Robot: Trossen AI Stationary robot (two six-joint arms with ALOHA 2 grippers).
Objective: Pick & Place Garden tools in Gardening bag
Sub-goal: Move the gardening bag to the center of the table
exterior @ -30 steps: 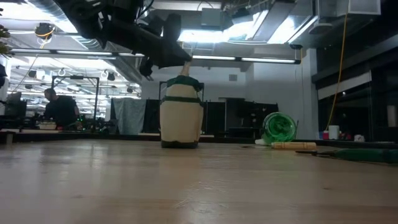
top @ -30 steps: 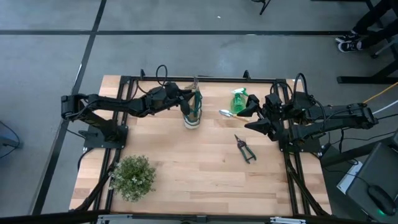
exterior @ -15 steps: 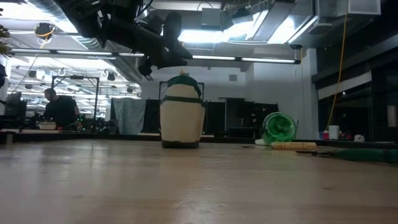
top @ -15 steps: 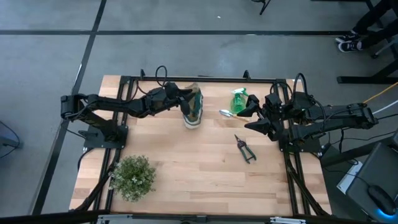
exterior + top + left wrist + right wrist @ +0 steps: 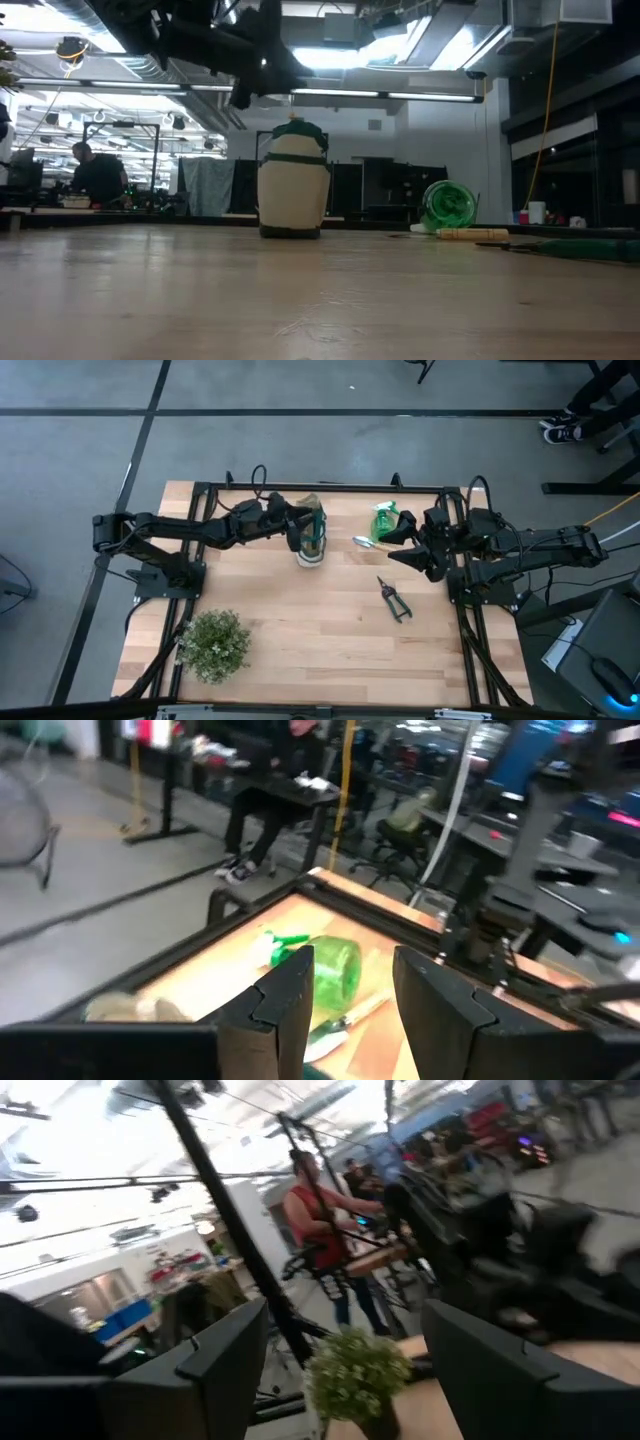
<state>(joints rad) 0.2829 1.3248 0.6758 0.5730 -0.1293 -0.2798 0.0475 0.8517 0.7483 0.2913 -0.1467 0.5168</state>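
The cream gardening bag (image 5: 312, 540) with green trim stands upright on its base at the table's far middle; it also shows in the low view (image 5: 292, 185). My left gripper (image 5: 296, 520) hangs open and empty just above the bag's left rim, and its own view (image 5: 350, 1005) shows the two fingers apart. The green spray bottle (image 5: 384, 520) lies on its side, and the trowel (image 5: 364, 542) lies beside it. The dark shears (image 5: 394, 599) lie flat nearer the front. My right gripper (image 5: 401, 546) is open and empty, just right of the trowel. The rake is hidden from view.
A bushy potted plant (image 5: 214, 644) stands at the near left. The black frame rails (image 5: 320, 487) run along the table's far edge and sides. Bare wood (image 5: 320, 620) lies between the plant and the shears.
A wooden-shafted tool that stuck up at my left gripper over the bag has gone down into the bag and no longer shows. My left gripper has then risen and drawn back a little toward the table's left. The bag has stayed upright.
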